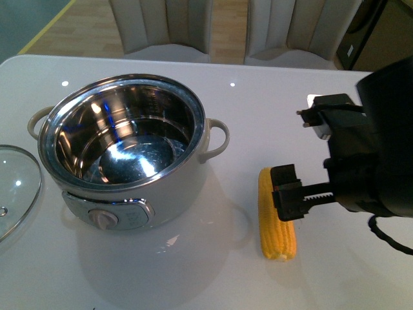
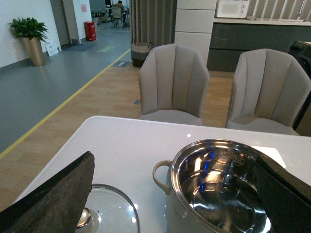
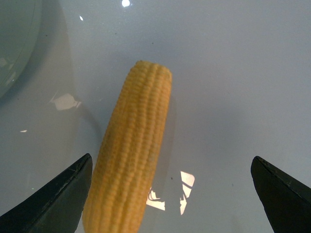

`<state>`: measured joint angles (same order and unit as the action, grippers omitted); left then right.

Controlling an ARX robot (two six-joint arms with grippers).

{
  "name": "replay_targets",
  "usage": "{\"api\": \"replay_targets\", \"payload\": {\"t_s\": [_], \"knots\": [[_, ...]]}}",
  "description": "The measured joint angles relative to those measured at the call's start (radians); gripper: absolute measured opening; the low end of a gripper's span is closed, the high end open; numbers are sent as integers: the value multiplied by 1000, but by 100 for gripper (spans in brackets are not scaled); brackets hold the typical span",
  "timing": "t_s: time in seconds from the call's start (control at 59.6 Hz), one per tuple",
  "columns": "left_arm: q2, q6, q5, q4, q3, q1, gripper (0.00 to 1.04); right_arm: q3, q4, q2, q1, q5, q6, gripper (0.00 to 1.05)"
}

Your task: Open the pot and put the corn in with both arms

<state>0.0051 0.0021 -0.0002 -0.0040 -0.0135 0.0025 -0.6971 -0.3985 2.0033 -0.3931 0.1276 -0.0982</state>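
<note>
The white pot (image 1: 122, 152) stands open at the table's left-middle, its steel inner bowl empty and its dial facing me. It also shows in the left wrist view (image 2: 214, 194). The corn (image 1: 276, 223) lies on the table to the pot's right, pointing away from me. My right gripper (image 1: 303, 155) is open and hovers just above the corn. In the right wrist view the corn (image 3: 133, 155) lies close to one finger, inside the open right gripper (image 3: 170, 204). My left gripper (image 2: 170, 208) is open and empty, on the near side of the pot and lid, out of the front view.
The steel-rimmed glass lid (image 1: 13, 187) lies flat on the table left of the pot, and shows in the left wrist view (image 2: 114, 213). Two beige chairs (image 2: 172, 82) stand beyond the far table edge. The pot's wall (image 3: 14, 43) is near the corn's far end.
</note>
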Motion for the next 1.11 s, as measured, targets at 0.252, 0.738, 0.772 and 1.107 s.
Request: {"api": "replay_targets", "payload": {"t_s": [0.252, 0.738, 0.772, 1.107], "knots": [[0, 0, 0, 0, 0, 0, 98, -97, 27, 144, -29, 19, -2, 96], [0, 0, 0, 0, 0, 0, 98, -202, 101, 282, -68, -8, -93, 96], [0, 0, 0, 0, 0, 0, 98, -204, 105, 288, -68, -7, -94, 95], [0, 0, 0, 0, 0, 0, 98, -197, 110, 299, -67, -2, -111, 39]]}}
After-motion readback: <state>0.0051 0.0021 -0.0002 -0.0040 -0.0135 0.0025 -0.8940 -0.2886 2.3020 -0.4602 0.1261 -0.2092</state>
